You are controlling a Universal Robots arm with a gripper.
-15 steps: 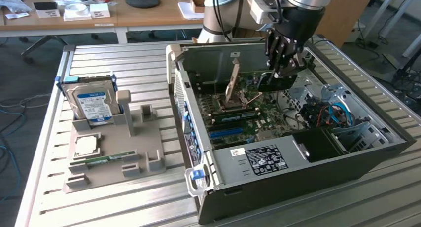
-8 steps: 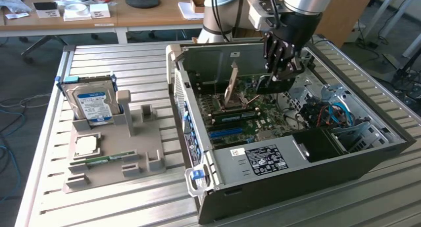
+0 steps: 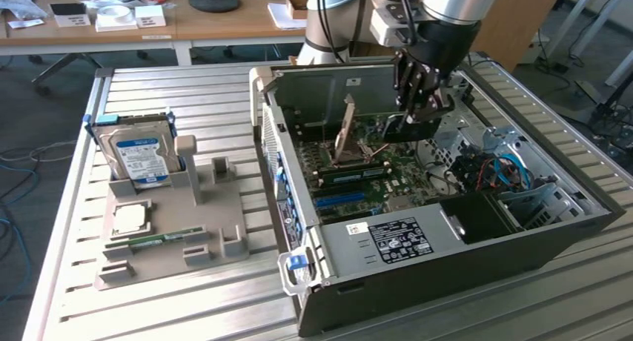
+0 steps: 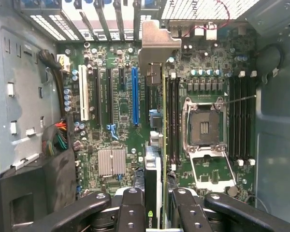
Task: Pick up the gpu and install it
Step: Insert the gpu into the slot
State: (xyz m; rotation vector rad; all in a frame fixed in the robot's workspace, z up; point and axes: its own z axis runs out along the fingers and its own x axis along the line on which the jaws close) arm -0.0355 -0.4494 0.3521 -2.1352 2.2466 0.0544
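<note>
Jaws clamp the gpu (image 4: 153, 179) by its two flat faces, so we carry it edge-down in the gripper (image 3: 423, 110) above the motherboard (image 4: 121, 130). We hold the card parallel to the blue slot (image 4: 134, 96), just beside it, with the bracket (image 4: 152, 43) facing the case's rear openings. It appears unseated.

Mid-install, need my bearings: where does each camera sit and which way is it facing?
Exterior view: off the arm, raised beside the table, looking down into the open computer case; the arm and its fingers reach inside.
Wrist view: on the wrist, facing the motherboard straight on; the fingers show, clamped on the gpu seen edge-on.
Both show the fingers, the gpu and the motherboard.
</note>
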